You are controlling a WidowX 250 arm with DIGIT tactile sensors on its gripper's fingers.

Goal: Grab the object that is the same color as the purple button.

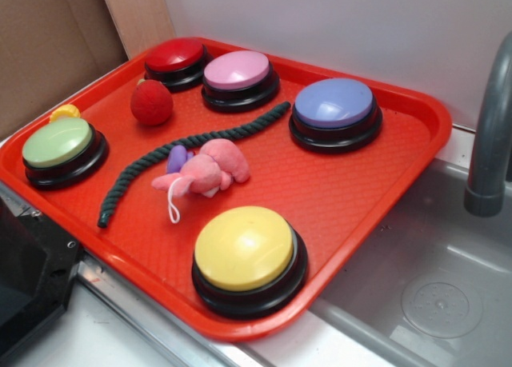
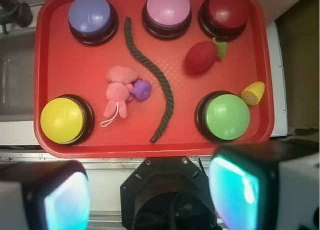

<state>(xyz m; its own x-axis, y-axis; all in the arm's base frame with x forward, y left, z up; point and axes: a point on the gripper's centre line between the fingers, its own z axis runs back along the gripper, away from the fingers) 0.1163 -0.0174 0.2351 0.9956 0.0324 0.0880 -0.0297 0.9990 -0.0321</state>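
The object, a small lavender-purple lump (image 1: 178,158), lies mid-tray, touching the left side of a pink plush toy (image 1: 210,169). From the wrist it shows as a rounded purple piece (image 2: 142,89) on the right of the plush (image 2: 119,87). The purple button (image 1: 334,107), a lavender-blue dome on a black base, sits at the tray's far right corner; it is at the top left in the wrist view (image 2: 90,14). My gripper (image 2: 152,195) hangs high, off the tray's near edge. It is open, its two pads (image 2: 240,190) wide apart and empty. It is outside the exterior view.
The red tray (image 1: 384,191) also holds red (image 1: 174,59), pink (image 1: 238,75), green (image 1: 60,147) and yellow (image 1: 246,251) buttons. A red fuzzy ball (image 1: 152,103), a dark rope (image 1: 184,155) and yellow toy corn (image 1: 66,111) lie there too. A grey faucet (image 1: 488,143) and sink (image 1: 432,279) stand to the right.
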